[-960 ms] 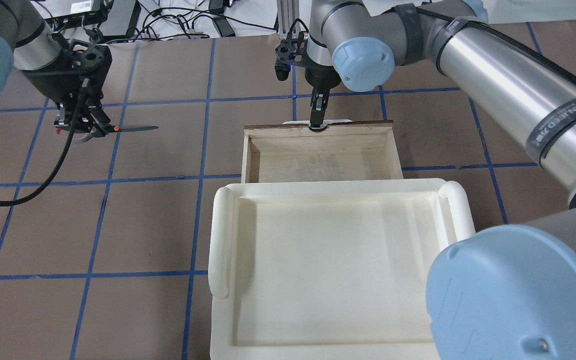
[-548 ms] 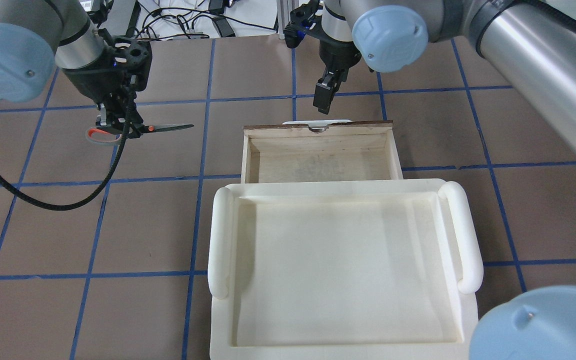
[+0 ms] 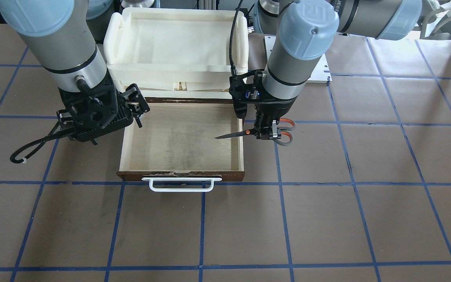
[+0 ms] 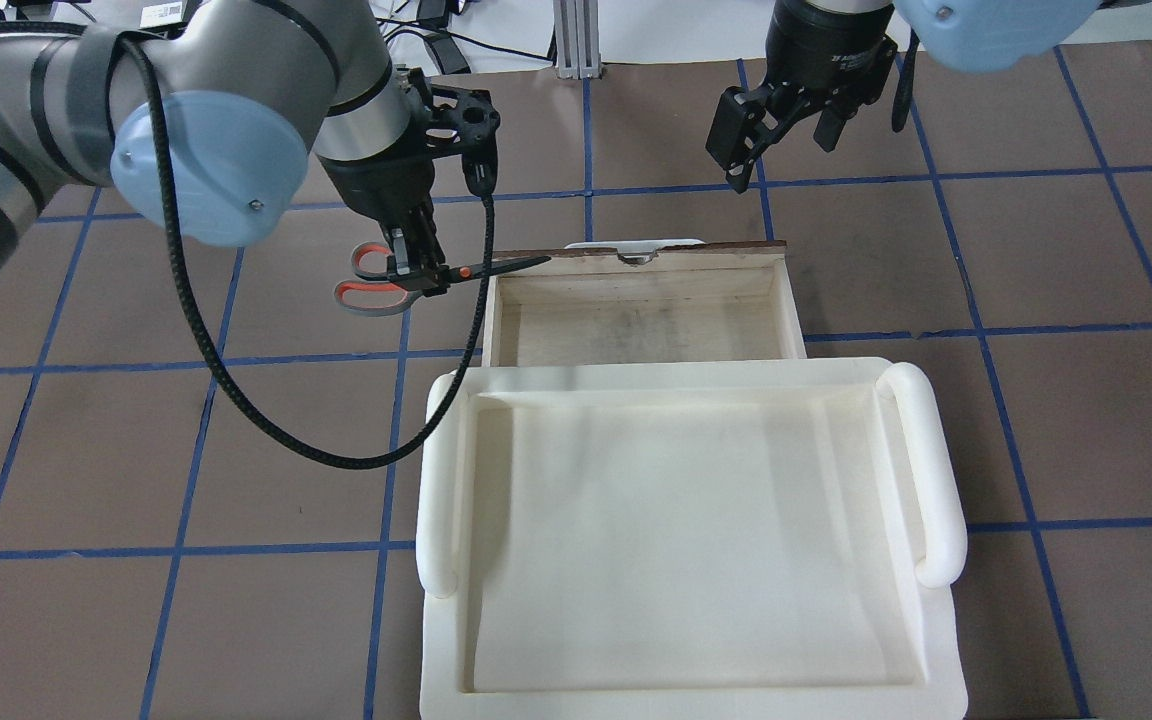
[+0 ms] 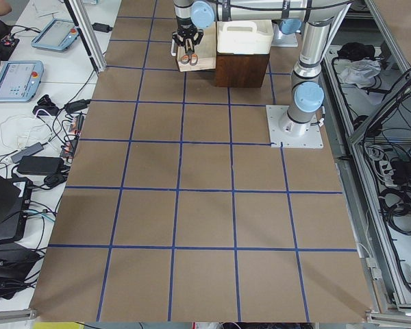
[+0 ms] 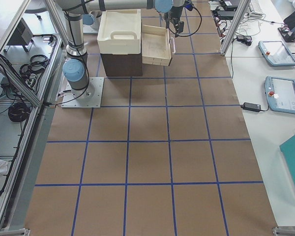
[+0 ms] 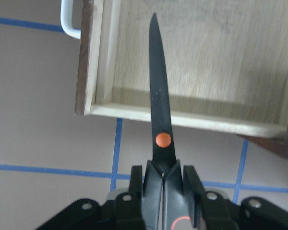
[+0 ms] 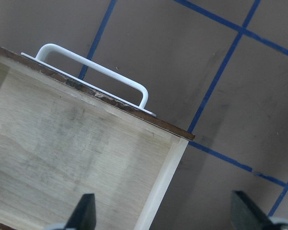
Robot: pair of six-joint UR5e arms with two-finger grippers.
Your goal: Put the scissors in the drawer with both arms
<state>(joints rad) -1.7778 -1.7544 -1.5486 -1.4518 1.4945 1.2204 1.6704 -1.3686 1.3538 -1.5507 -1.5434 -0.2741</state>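
Observation:
My left gripper (image 4: 420, 274) is shut on the scissors (image 4: 496, 265), gripping them by the orange pivot, with the grey-and-orange handles behind the fingers. The scissors (image 3: 233, 135) are held level, and their dark blades (image 7: 158, 91) reach over the side wall of the open drawer (image 4: 641, 254). The drawer (image 3: 182, 174) is empty, showing pale plywood, with its white handle (image 3: 181, 184) at the far end. My right gripper (image 4: 781, 140) is open and empty. It hangs above the table beyond the drawer's far right corner (image 8: 180, 139).
The cream-white plastic tray (image 4: 444, 480) sits on the cabinet on the near side of the open drawer (image 3: 176, 41). A black cable (image 4: 236, 390) loops down from the left wrist. Brown table with blue grid lines surrounds the drawer.
My left arm carried the scissors rightward until the blades reached over the drawer's side. My right gripper left the drawer's handle, rose, moved right and opened.

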